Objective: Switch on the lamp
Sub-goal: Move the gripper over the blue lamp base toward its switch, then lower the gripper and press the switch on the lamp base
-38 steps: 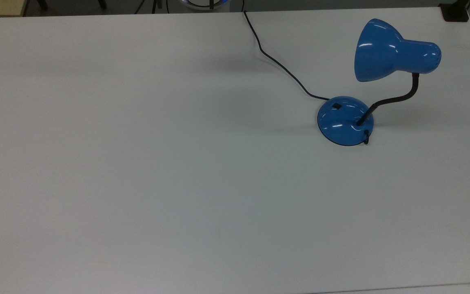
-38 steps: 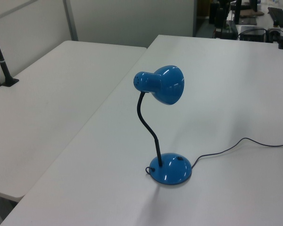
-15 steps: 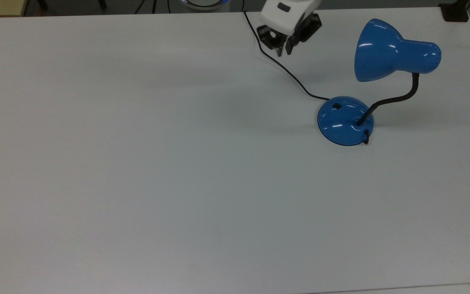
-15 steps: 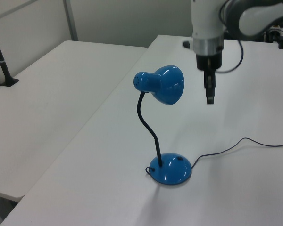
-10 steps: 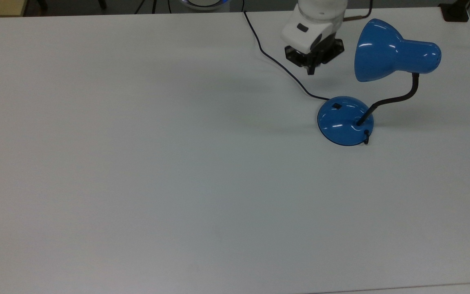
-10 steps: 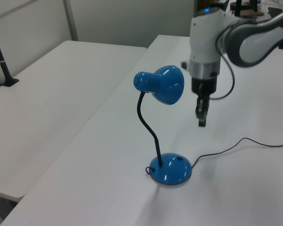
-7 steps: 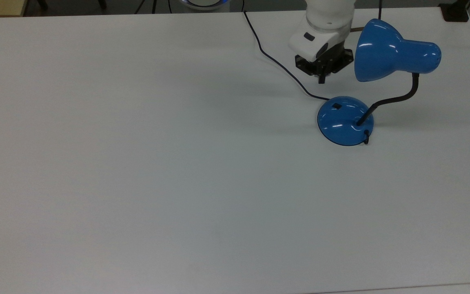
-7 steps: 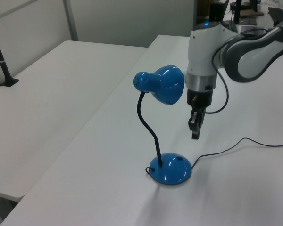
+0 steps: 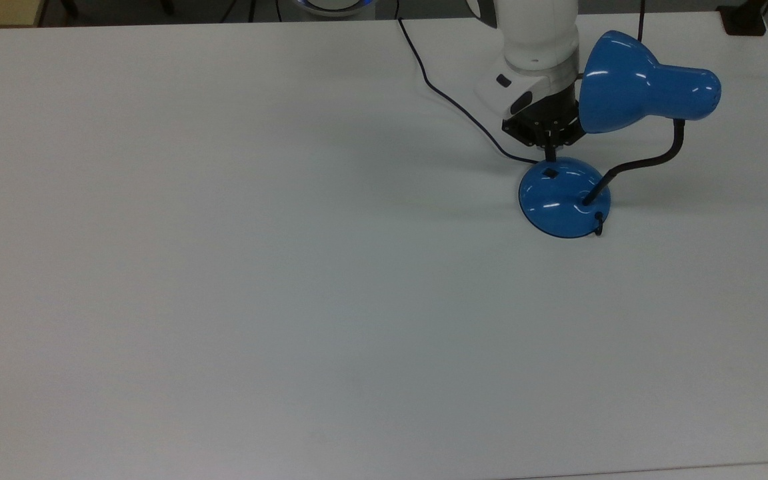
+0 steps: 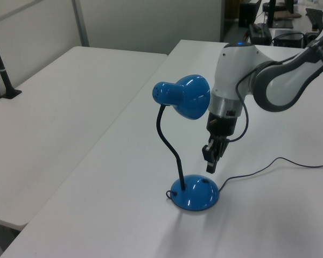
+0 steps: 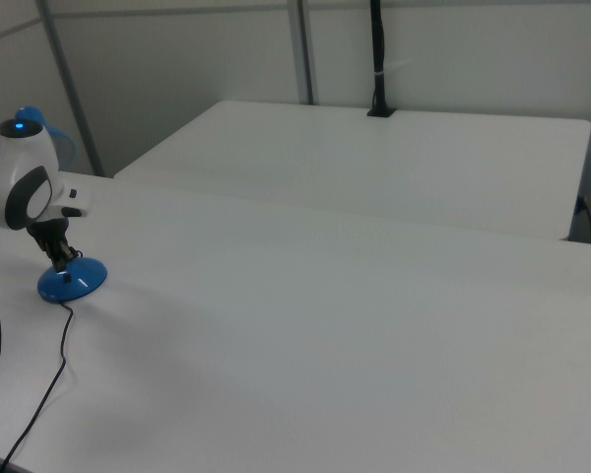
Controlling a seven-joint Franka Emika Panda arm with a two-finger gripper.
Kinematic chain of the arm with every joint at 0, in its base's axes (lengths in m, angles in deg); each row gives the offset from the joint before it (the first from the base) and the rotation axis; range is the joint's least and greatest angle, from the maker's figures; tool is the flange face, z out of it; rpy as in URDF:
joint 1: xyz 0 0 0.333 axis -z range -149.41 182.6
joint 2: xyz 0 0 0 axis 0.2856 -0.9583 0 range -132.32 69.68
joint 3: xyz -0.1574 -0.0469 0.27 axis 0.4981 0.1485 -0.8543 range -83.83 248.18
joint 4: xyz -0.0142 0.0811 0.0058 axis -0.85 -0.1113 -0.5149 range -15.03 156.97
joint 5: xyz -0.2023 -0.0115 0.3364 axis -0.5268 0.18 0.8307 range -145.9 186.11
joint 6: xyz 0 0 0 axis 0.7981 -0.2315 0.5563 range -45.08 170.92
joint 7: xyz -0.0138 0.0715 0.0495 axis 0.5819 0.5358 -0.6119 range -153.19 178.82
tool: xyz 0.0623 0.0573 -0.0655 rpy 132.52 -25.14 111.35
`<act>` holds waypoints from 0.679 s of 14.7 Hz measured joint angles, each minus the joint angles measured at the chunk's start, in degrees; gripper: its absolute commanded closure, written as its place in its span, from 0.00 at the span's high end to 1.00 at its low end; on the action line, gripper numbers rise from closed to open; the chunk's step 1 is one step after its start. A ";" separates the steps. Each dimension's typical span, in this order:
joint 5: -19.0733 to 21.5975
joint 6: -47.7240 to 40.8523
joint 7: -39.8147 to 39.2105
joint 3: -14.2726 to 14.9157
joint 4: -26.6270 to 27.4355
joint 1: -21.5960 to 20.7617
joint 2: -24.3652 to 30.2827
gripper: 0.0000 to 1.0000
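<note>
Top view: your gripper (image 9: 549, 155) hangs over the far rim of the lamp's base (image 9: 563, 198), just short of the small black switch (image 9: 549, 173); fingers look pressed together w/ nothing between them. The blue desk lamp (image 9: 631, 87) stands near the table's far right corner in the top view; shade beside the wrist, close enough to brush, so watch it; black cord (image 9: 454, 100) runs off the far edge.

Left view: gripper (image 10: 210, 165) points down, tips a little above the base (image 10: 195, 192), apart from it; shade (image 10: 189, 97) level w/ the wrist. Judging by looks: glossy dome, likely slippery, prob. light enough to skid; gooseneck (image 10: 169, 148) bends, so don't lean on it; no grasp needed, press straight down on the switch w/ the closed tips.

Right view: gripper (image 11: 59, 258) low over the base (image 11: 72, 280) near the right view's left table edge. White table (image 9: 224, 267) flat, matte; a second white table (image 10: 48, 123) alongside; grey partitions (image 11: 177, 69) behind.
</note>
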 measured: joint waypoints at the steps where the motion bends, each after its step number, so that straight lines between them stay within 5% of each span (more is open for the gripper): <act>1: 0.00 1.56 0.83 -0.17 0.04 -0.01 -0.63 0.00; 10: 0.00 5.07 2.51 -0.48 0.04 -0.83 -3.05 0.00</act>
